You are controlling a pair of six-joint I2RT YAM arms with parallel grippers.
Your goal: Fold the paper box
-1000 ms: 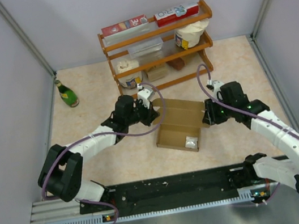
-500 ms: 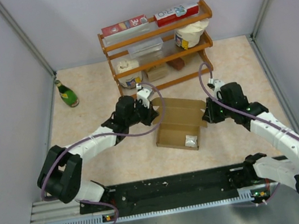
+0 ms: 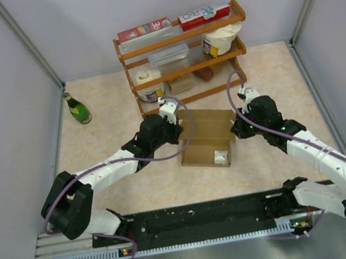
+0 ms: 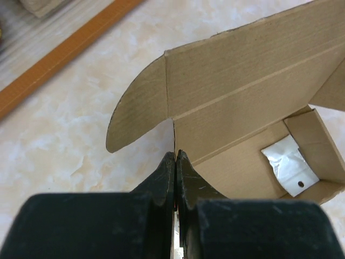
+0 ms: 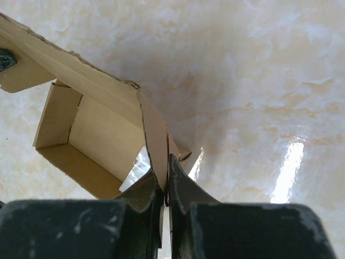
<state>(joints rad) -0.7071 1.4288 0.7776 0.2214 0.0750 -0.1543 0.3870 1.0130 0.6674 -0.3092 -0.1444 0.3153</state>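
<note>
Just one paper box [image 3: 204,139], left hand [image 4: 176,159], right hand [image 5: 166,168]

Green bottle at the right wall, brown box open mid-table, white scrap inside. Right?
No. Top view shows the green bottle at the left wall, not the right. The paper box is open mid-table with the white scrap inside.

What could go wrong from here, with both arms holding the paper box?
The left jaws and the right jaws pinch only thin flap edges of the paper box. Uneven pulling might tear the cardboard or let it slip out. The white packet lies loose inside the box and may get trapped under a folded flap.
</note>
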